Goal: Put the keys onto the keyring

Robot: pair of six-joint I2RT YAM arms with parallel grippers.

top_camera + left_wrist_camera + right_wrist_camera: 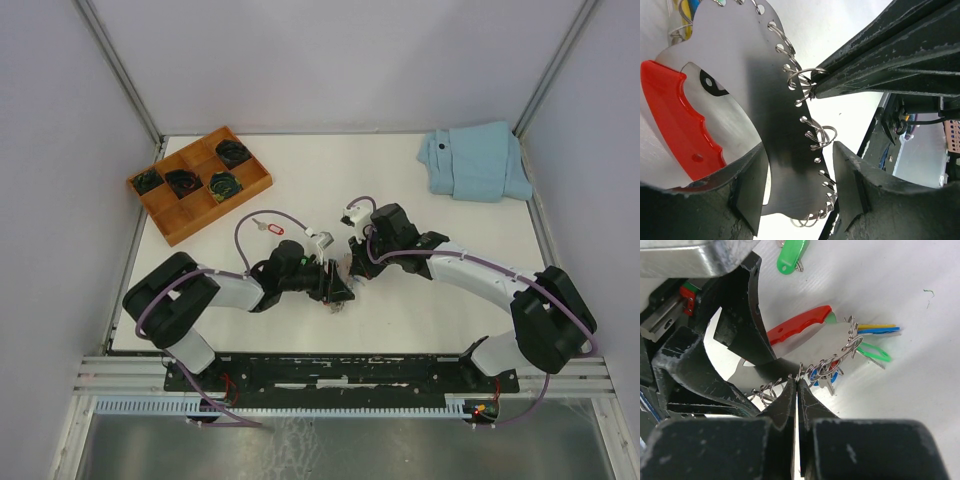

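Note:
The keyring is a flat metal plate with a red curved band, a row of small split rings along one edge, and blue, yellow and green tags. It hangs between the two grippers just above the table. My left gripper is closing on the plate across its width. My right gripper is shut on one small ring at the plate's edge. The green-tagged key lies loose on the table beyond the left gripper. The red-tagged key lies left of the grippers.
A wooden compartment tray with dark coiled items stands at the back left. A folded light blue cloth lies at the back right. Grey walls close in the table on three sides.

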